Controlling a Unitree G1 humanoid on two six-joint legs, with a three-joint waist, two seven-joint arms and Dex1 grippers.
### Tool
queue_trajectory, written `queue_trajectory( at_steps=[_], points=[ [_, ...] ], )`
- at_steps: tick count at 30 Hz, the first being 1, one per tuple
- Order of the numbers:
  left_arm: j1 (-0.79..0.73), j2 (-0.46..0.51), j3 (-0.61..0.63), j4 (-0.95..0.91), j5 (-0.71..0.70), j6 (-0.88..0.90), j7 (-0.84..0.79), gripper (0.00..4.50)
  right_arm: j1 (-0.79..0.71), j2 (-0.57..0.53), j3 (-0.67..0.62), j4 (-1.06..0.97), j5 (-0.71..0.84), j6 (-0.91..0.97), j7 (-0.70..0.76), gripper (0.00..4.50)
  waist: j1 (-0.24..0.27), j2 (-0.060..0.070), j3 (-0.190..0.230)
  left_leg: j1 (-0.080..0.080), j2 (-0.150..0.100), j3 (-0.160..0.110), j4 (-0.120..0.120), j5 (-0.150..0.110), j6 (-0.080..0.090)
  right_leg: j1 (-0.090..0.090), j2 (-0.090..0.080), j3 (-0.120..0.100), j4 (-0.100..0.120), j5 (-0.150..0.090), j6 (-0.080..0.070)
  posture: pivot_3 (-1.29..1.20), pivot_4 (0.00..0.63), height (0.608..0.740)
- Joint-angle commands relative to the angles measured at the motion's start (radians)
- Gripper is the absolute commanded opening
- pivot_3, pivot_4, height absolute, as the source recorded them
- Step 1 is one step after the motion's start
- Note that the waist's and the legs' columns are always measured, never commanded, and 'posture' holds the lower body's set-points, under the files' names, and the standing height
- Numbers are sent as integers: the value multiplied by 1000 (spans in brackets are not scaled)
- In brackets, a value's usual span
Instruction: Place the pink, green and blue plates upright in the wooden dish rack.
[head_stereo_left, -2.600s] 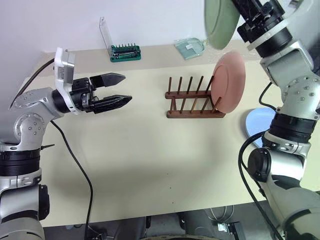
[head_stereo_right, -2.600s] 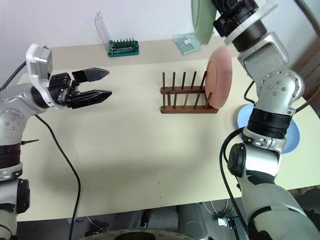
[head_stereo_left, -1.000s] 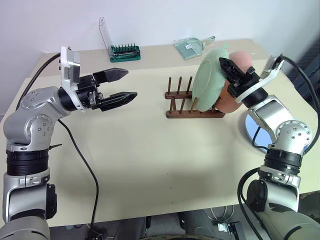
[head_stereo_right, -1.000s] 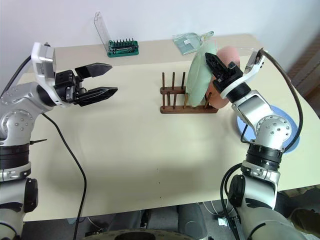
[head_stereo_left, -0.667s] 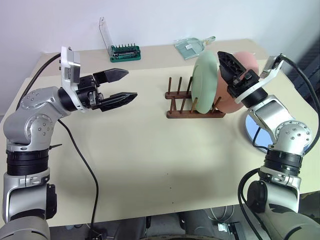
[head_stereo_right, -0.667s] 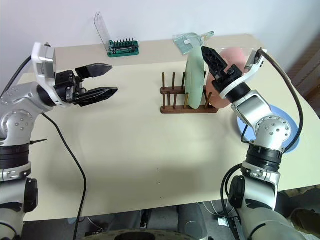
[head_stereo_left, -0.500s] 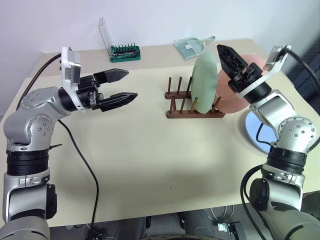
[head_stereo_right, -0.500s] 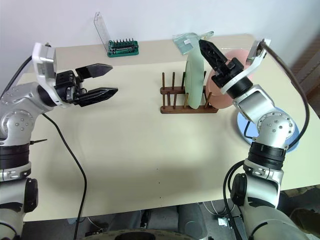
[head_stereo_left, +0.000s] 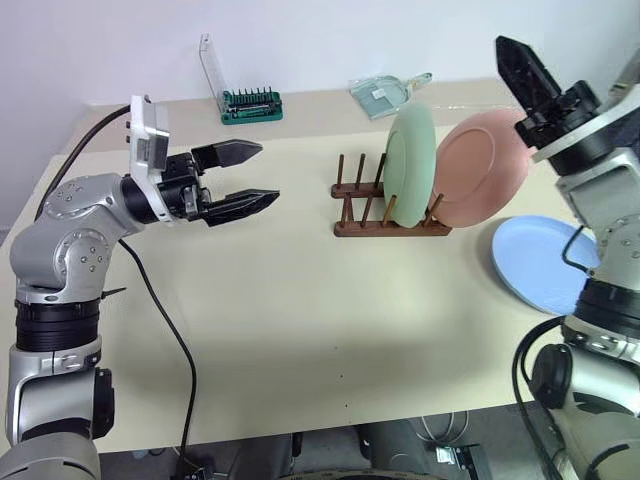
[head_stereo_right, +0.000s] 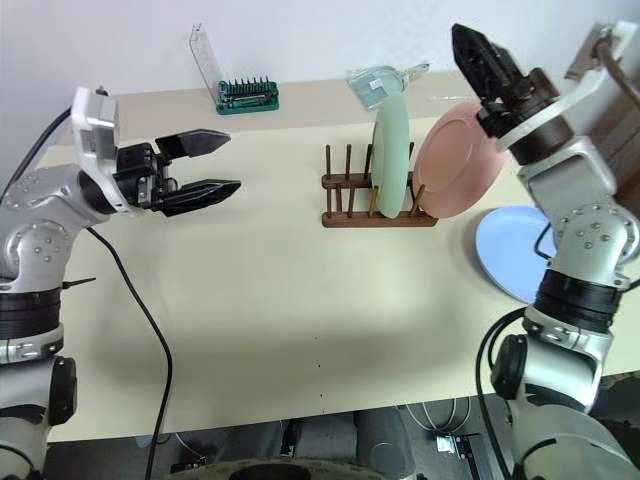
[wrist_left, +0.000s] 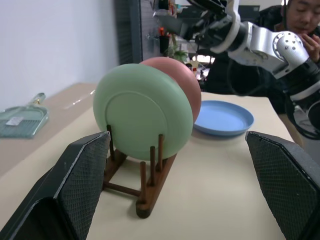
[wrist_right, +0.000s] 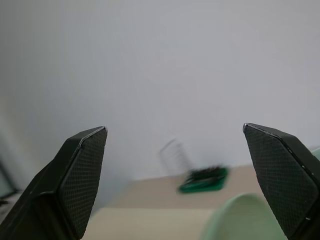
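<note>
On the table, green plate (head_stereo_left: 411, 166) and pink plate (head_stereo_left: 482, 182) stand upright in the rack (head_stereo_left: 388, 212), pink at its right end; blue plate (head_stereo_left: 545, 262) lies flat just right of it. Left gripper (head_stereo_left: 252, 176) hangs wide open and empty, well left of the rack; right gripper (head_stereo_right: 483, 58) above the pink plate, jaws spread, empty.

We find no readable text, labels, brands or numbers anywhere, neither on the plates, the rack nor the green bit holder (head_stereo_left: 251, 104).
</note>
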Motion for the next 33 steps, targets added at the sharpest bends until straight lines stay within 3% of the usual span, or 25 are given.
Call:
queue_trajectory(
  at_steps=[1,10,18,24,33],
  points=[
    [10,-6,-30,-42,13,-32,-38,4500,44,-86,3,-47,-54,-24,149,4446,0,0,0,0,0,0,0,0,0,0,0,0,0,0,0,0,150,740],
    [-4,-35,-115,-47,41,-55,-113,4500,267,-217,-77,-55,-131,-46,326,4446,6,0,0,1,0,1,1,-1,1,3,0,0,-1,0,0,0,150,740],
    [14,-181,-238,-15,185,-225,-86,4500,568,-291,-195,-180,-170,-28,424,4446,17,0,0,2,0,1,1,-1,2,5,-1,0,-2,0,1,0,150,740],
    [-39,-246,-276,74,239,-299,-99,4500,858,-429,-157,-184,-419,-71,490,4446,27,0,0,6,0,2,3,-5,8,10,0,0,-4,1,1,0,150,740],
    [3,-271,-297,21,243,-289,-92,4500,860,-431,-55,-100,-547,-2,432,4446,26,0,0,11,0,1,2,-5,9,15,0,0,-4,0,2,0,150,740]
  ],
)
